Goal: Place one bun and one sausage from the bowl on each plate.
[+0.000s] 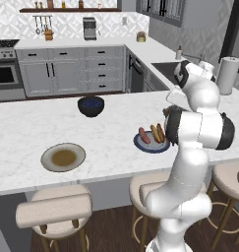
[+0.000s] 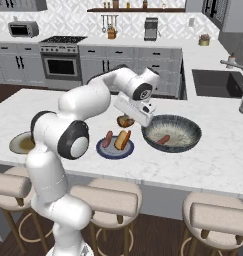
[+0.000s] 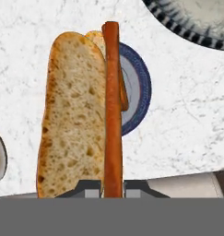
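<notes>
My gripper is shut on a tan bun and hangs well above the counter, over the blue plate. In the hand view the held bun stands upright between the fingertips, its brown crust edge toward the middle, with the blue plate behind it. On the blue plate lie a sausage and another bun. One sausage lies in the bowl. The beige plate sits bare, far to the left.
A deep dark-blue bowl stands at the counter's far side. A paper towel roll and the sink are off to the right. Stools line the near edge of the counter. My own arm hides part of the beige plate.
</notes>
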Controlling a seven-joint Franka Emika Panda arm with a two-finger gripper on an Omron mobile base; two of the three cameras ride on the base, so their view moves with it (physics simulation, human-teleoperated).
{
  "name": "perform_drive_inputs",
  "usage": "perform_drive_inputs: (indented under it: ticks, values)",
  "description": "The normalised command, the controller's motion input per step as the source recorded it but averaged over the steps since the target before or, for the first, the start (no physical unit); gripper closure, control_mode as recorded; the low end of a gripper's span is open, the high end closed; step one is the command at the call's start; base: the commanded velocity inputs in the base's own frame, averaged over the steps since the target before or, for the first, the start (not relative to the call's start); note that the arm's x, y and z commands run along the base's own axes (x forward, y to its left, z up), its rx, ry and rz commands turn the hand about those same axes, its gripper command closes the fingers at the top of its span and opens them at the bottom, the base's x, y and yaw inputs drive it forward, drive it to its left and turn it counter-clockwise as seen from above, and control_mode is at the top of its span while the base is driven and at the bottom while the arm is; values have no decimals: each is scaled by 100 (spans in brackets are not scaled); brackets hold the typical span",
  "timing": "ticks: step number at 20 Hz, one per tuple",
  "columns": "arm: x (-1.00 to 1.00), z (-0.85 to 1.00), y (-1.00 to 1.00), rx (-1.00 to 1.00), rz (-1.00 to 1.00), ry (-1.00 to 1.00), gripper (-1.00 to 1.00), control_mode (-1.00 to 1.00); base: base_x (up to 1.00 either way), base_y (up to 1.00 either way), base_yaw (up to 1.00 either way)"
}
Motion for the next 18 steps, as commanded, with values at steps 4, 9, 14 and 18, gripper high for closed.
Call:
perform_drive_inputs:
  ticks: [4,9,14,18]
  values:
    - [-29,35,100,-4,18,0,100,-100,0,0,0]
    - [-17,21,100,-3,22,0,100,-100,0,0,0]
    - [-9,10,100,-1,26,0,100,-100,0,0,0]
    - [-9,0,100,-4,26,0,100,-100,0,0,0]
